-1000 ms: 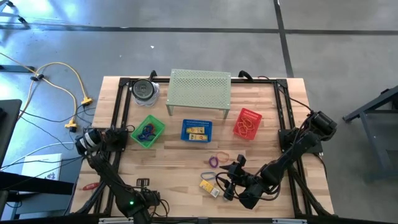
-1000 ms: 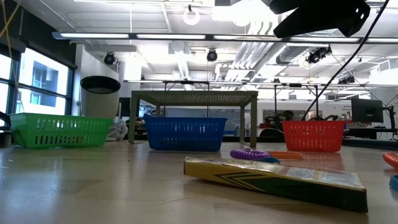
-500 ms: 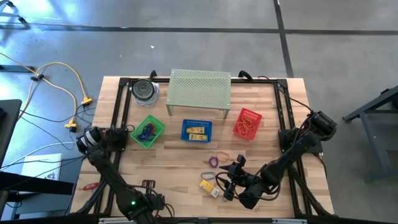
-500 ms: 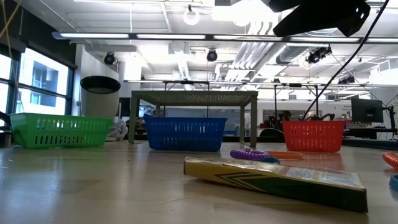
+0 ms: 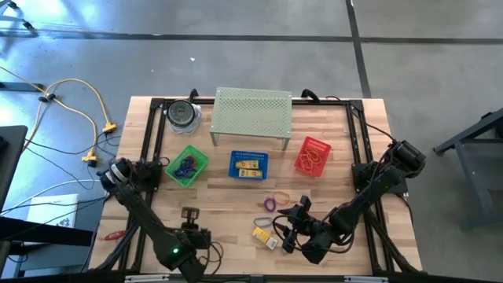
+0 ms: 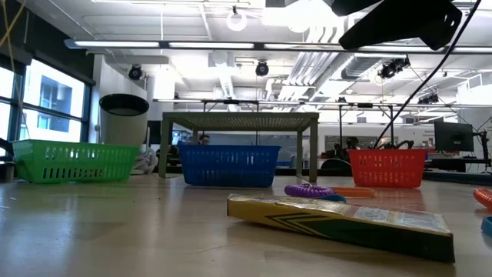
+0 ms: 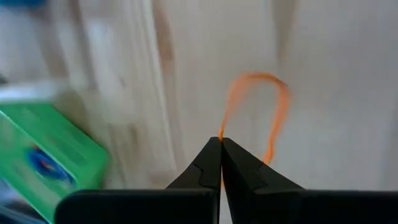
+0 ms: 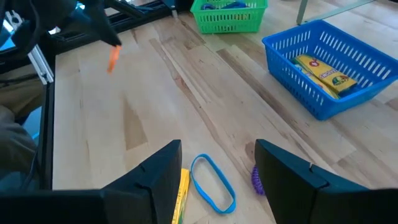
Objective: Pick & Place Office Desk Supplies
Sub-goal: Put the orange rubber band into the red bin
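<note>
Already the left gripper [image 7: 220, 144] has its fingers pressed together on one strand of an orange band [image 7: 273, 118], which hangs as a loop past the tips, so it can be carried by the pinch alone; in the high view this gripper [image 5: 189, 214] sits at the near left of the table [image 5: 220, 200], and from the right wrist view the band [image 8: 113, 59] shows as an orange fleck off the wood. It probably belongs in the red basket [image 5: 312, 156], where other orange loops lie, and that basket is at the far right, well apart. Nearer the front edge on the right, the right gripper [image 8: 217, 163] hovers with fingers spread above a blue loop [image 8: 213, 182], beside a yellow box [image 5: 265, 233] and a purple coil [image 6: 309, 189]; further orange and purple loops [image 5: 277, 201] lie just beyond on the bare wood. The right arm [image 5: 357, 206] and these loose items sit between the held band and the red basket, so a low straight path looks likely to clip them. Farther back stand the green basket [image 5: 187, 166] holding dark loops, the blue basket [image 5: 248, 164] holding yellow boxes, then the perforated shelf [image 5: 252, 112] and a round container [image 5: 182, 115] at the far edge.
</note>
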Robot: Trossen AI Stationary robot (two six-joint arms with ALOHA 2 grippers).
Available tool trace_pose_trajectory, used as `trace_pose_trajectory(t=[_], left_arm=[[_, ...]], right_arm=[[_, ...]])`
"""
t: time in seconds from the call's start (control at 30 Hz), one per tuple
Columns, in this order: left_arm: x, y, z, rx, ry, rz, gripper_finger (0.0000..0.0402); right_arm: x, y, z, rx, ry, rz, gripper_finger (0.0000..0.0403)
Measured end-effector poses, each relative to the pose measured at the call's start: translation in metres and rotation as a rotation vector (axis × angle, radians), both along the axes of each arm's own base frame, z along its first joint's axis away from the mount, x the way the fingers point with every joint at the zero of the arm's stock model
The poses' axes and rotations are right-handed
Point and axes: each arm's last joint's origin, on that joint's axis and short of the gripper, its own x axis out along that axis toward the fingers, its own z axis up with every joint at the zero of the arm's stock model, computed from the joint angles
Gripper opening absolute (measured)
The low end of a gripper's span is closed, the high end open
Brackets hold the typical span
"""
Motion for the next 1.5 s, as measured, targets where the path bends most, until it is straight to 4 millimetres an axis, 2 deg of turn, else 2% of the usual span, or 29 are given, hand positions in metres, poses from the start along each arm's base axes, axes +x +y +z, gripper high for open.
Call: trace_pose_trajectory(t=[0.3, 0.43, 0.53, 0.73, 0.87, 1.2, 1.5], left_arm=[[0.056, 0.036, 0.017, 0.077, -0.164, -0.051, 0.0], [0.069, 0.047, 0.018, 0.107, -0.234, -0.011, 0.0], [0.078, 0.045, 0.02, 0.111, -0.343, 0.0, 0.0], [0.095, 0.021, 0.03, 0.066, -0.604, -0.104, 0.0], [0.107, 0.016, 0.037, 0.006, -0.708, -0.119, 0.0], [0.116, 0.025, 0.038, -0.002, -0.735, -0.084, 0.0], [0.123, 0.031, 0.039, -0.012, -0.756, -0.056, 0.0]], right_arm=[[0.003, -0.003, 0.0, 0.017, -0.008, -0.025, 0.0193], [0.003, -0.003, 0.0, 0.026, -0.011, -0.03, 0.0193], [0.003, -0.003, 0.0, 0.03, -0.014, -0.035, 0.0193], [0.003, -0.003, 0.0, 0.07, -0.031, -0.053, 0.0193], [0.003, -0.001, 0.002, 0.092, -0.05, -0.051, 0.0193], [0.008, 0.005, 0.007, 0.181, -0.091, 0.002, 0.0193], [0.009, 0.006, 0.008, 0.168, -0.09, 0.016, 0.0193]])
